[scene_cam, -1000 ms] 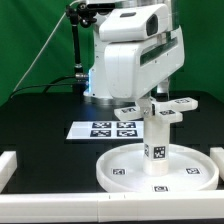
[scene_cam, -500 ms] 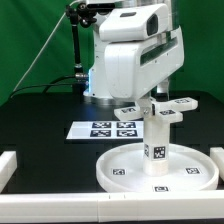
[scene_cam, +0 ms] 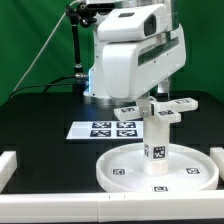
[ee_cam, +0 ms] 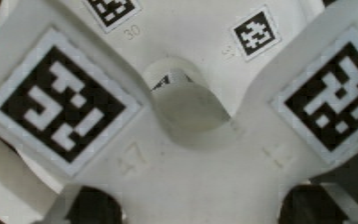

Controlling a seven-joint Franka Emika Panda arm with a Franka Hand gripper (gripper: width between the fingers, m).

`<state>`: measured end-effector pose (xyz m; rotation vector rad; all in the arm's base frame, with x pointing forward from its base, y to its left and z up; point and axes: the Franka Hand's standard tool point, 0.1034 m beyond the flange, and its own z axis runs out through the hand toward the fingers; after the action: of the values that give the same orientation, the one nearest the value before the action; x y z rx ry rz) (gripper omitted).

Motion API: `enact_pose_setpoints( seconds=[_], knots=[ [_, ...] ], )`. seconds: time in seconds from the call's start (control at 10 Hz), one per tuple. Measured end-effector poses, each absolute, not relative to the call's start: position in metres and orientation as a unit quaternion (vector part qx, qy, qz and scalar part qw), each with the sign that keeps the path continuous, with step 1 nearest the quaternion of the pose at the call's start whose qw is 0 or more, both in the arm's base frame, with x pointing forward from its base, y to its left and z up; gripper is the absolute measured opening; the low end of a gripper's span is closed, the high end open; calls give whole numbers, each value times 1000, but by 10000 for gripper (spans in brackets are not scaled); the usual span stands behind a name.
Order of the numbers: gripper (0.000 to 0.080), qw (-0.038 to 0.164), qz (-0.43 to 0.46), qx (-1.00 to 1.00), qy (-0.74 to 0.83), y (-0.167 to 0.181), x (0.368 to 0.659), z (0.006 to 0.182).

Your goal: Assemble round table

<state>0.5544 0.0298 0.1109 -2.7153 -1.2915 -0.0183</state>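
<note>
The large rimmed round disc point(scene_cam: 130, 172) lies on the black table at the front of the exterior view. The short cylindrical post point(scene_cam: 156, 140) stands upright on its middle. The flat cross-shaped piece point(scene_cam: 152, 109) sits level on top of the post, its tagged arms spread out. My gripper point(scene_cam: 158, 99) comes straight down onto it and is shut on the middle of the cross. In the wrist view the cross-shaped piece point(ee_cam: 176, 105) fills the picture, with my gripper point(ee_cam: 208, 206) at its edge and a dark finger point(ee_cam: 91, 206) on either side of the cross's white middle.
The marker board point(scene_cam: 105, 128) lies flat behind the disc towards the exterior view's left. A white rail point(scene_cam: 8, 166) edges the table at the exterior view's left, another runs along the front. The arm's white body point(scene_cam: 125, 60) towers behind the post.
</note>
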Motion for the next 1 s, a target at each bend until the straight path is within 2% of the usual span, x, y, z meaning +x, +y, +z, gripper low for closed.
enact_pose_setpoints(
  seconds=[1.0],
  knots=[
    [440, 78, -27, -993, 78, 36, 551, 110]
  ],
)
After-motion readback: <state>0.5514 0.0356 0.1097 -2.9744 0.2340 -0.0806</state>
